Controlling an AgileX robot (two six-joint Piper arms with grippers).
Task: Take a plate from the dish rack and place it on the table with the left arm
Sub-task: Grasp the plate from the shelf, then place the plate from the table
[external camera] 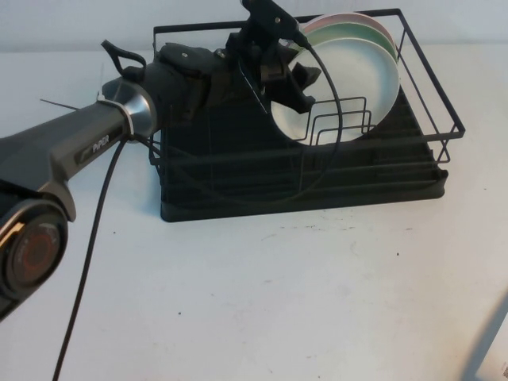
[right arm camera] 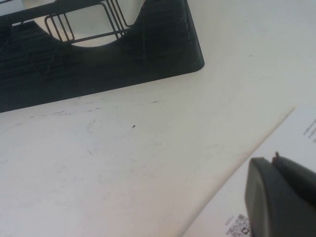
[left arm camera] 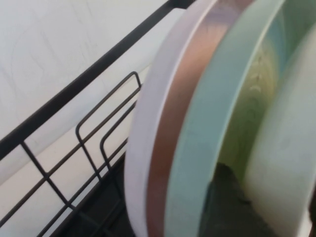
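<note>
The black dish rack (external camera: 432, 119) stands at the back of the white table (external camera: 278, 294). Three plates stand upright in it: the white plate (external camera: 357, 79) in front, a pale green plate (external camera: 341, 32) behind it and a pink plate (external camera: 357, 17) at the back. My left arm reaches into the rack. My left gripper (external camera: 295, 89) is at the white plate's left rim. In the left wrist view one finger (left arm camera: 222, 207) sits between the green plate (left arm camera: 197, 148) and the white plate (left arm camera: 281, 148); the other finger shows only at the picture's edge. The plate rests in the rack. My right gripper (right arm camera: 274, 168) is shut and empty, low over the table.
The rack's top rail (left arm camera: 74, 89) and wire dividers (external camera: 337, 119) run close to the plates. The left arm's cable (external camera: 87, 262) trails over the table's left part. A white printed sheet (right arm camera: 296, 128) lies under the right gripper, at the table's right front.
</note>
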